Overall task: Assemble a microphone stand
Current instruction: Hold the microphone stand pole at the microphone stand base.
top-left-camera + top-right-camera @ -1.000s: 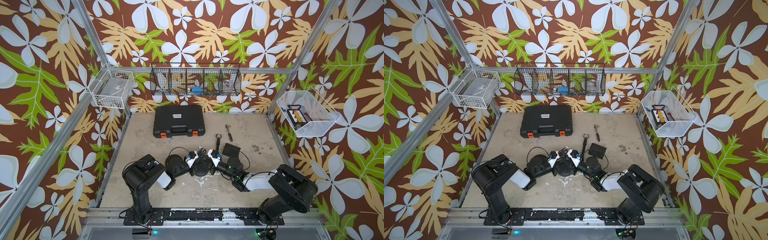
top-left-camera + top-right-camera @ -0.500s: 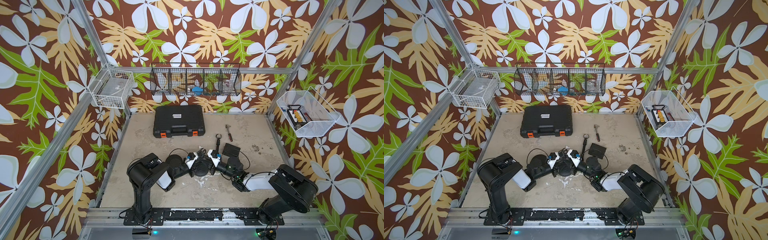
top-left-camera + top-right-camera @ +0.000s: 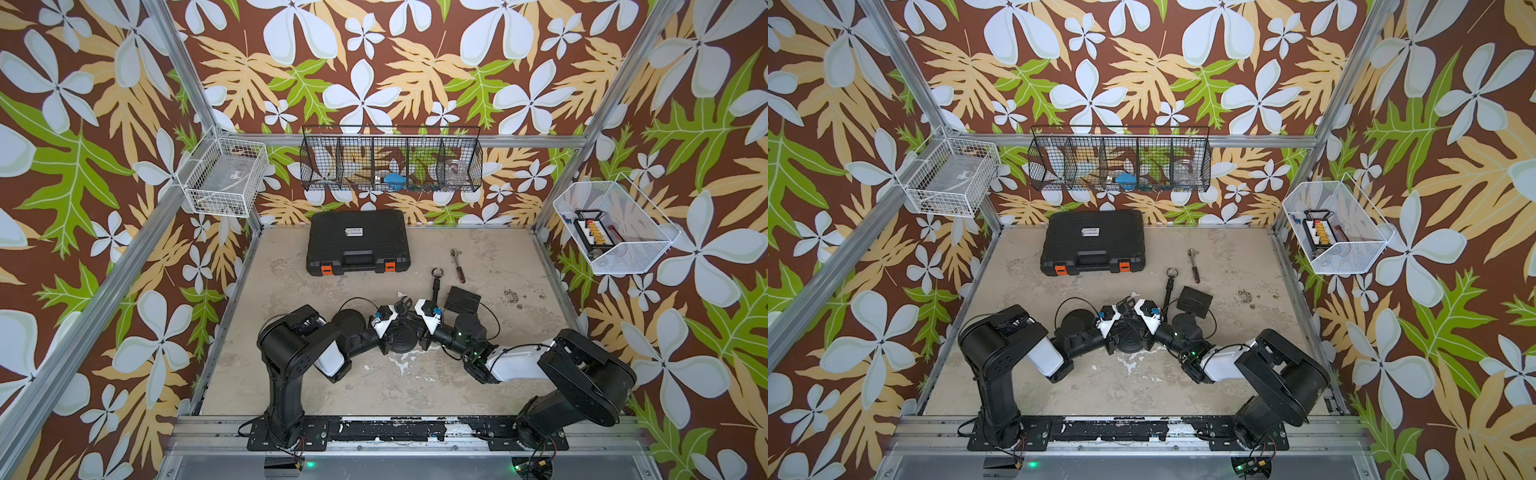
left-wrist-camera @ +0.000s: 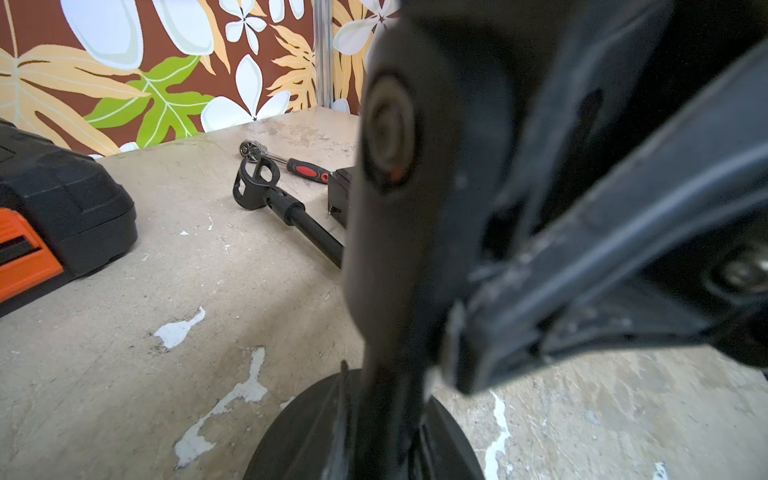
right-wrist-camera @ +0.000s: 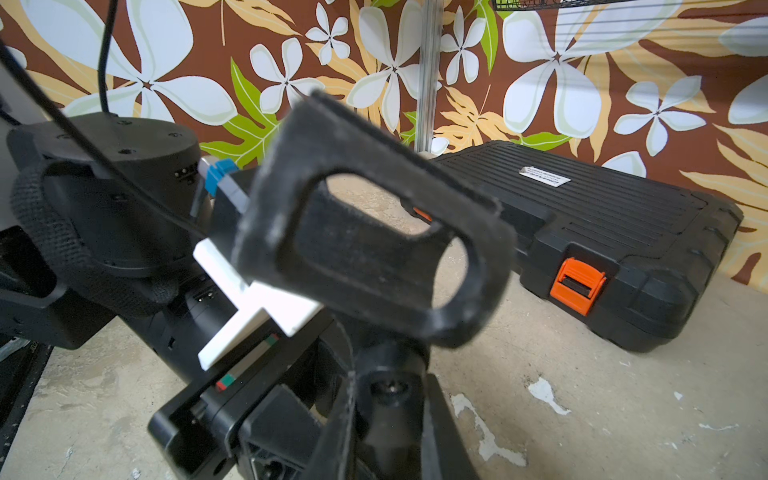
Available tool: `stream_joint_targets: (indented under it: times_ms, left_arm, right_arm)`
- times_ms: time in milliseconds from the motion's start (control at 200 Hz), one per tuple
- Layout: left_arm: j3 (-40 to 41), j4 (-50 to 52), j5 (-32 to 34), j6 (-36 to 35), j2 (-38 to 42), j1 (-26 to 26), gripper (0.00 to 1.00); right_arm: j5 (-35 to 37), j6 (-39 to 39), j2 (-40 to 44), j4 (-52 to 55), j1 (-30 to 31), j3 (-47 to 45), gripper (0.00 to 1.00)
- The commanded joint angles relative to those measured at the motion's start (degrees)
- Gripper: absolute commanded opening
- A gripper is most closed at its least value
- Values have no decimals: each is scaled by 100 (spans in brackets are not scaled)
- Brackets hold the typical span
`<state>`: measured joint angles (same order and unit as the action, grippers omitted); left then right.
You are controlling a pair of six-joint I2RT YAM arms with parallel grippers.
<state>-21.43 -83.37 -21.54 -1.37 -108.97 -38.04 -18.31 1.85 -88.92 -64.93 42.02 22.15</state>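
Note:
A round black stand base (image 3: pixel 402 340) (image 3: pixel 1132 341) lies mid-table with a short upright post (image 4: pixel 386 249) (image 5: pixel 390 386) rising from it. My left gripper (image 3: pixel 395 322) (image 3: pixel 1121 318) (image 4: pixel 382 415) and my right gripper (image 3: pixel 415 322) (image 3: pixel 1139 318) (image 5: pixel 390 399) meet over it from opposite sides. Each is shut on the post. The looped clip on top of the post crosses the right wrist view. A black boom arm with a clip end (image 3: pixel 435 286) (image 3: pixel 1170 286) (image 4: pixel 286 208) lies loose just behind the grippers.
A small black box (image 3: pixel 462 299) (image 3: pixel 1194 300) sits beside the boom arm. A ratchet wrench with a red-black handle (image 3: pixel 457 261) (image 3: pixel 1194 264) (image 4: pixel 291 162) lies further back. A closed black tool case (image 3: pixel 357 241) (image 3: pixel 1092 243) (image 5: pixel 602 232) stands at the back wall. Wire baskets hang on the walls.
The left arm's shoulder and elbow have shifted slightly. Both grippers stay at the post over the base. The right arm has not moved.

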Motion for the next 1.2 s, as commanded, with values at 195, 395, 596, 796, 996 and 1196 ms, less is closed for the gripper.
stream_joint_targets:
  times_ms: [195,395,596,796,996,1196]
  left_arm:
    - [-74,-153,47,-26,-188,7,13]
    - [-54,-155,74,-125,-213,7,11]
    - [-133,230,366,-593,-177,-257,8]
    - [-64,182,515,-559,-145,-283,5]
    - [-118,190,450,-472,-136,-277,5]
    - [-160,91,242,-215,-182,-280,3]
  right_arm:
    - [-193,7,64,494,7,-43,6]
    - [-160,-14,128,541,-18,-71,9]
    - [-147,-88,263,587,-33,-136,24]
    - [-379,-112,736,1045,-160,-275,45]
    - [-122,205,1637,2252,-298,-317,55]
    - [-45,174,1935,2240,-307,-519,53]
